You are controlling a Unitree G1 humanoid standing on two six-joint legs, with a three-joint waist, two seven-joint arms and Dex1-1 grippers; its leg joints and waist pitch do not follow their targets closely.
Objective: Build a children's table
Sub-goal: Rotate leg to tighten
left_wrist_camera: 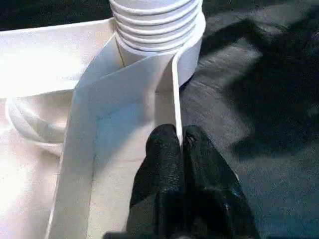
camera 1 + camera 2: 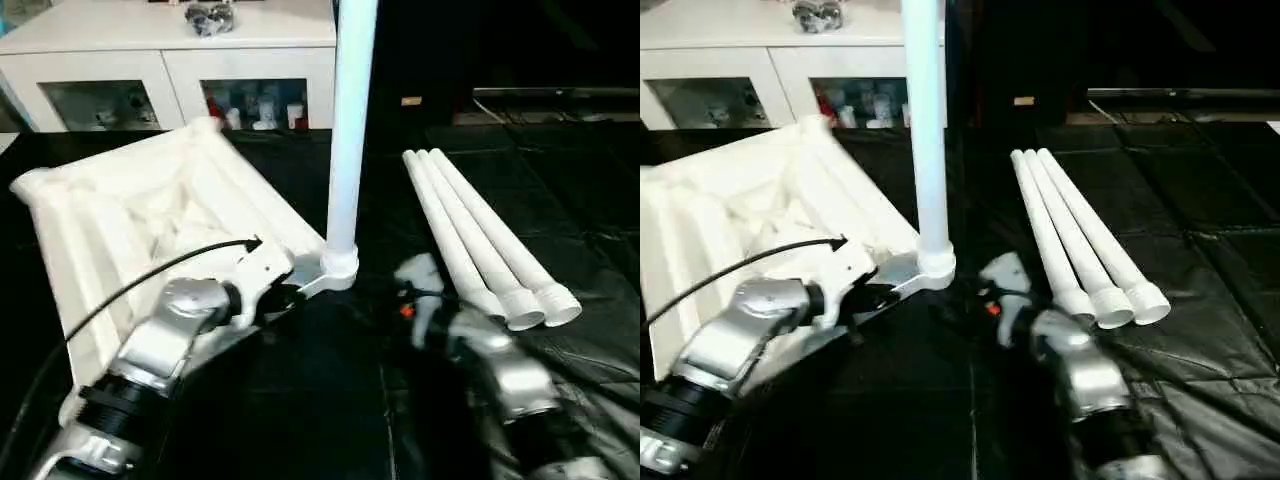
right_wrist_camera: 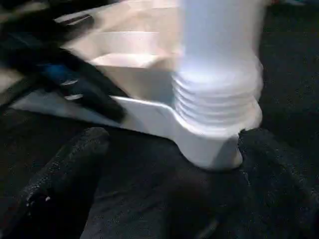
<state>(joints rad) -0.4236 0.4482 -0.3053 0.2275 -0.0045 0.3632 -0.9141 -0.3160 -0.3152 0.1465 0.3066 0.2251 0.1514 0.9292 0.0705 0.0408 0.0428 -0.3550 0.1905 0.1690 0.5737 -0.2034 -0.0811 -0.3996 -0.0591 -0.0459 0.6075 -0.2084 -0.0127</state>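
Standing upright in the corner socket (image 2: 338, 266) is one leg (image 2: 350, 130) of the children's table, and that socket is taken as the landmark. The tabletop (image 2: 150, 215) is laid underside up, stretching away from the socket toward the white cabinet (image 2: 170, 60). Just beside the socket, the tabletop's thin rim is pinched by the left gripper (image 1: 181, 142), its two black fingers pressed together on the wall. On the socket's other side the right gripper (image 3: 169, 164) is spread wide, with nothing between its fingers; the threaded base of the leg is seen just beyond them. Three more legs (image 2: 480, 235) are laid side by side on the black mat (image 2: 330, 400), well apart from the socket.

The seated leg appears to be done, so the next leg is likely to be fetched. It would best be gripped near its threaded end, while the rim is kept pinned so the top cannot swivel.

How deeply the thread is engaged cannot be judged. The leg's upper end is cut off, the far sockets are poorly defined, and the right gripper is blurred in the head views.
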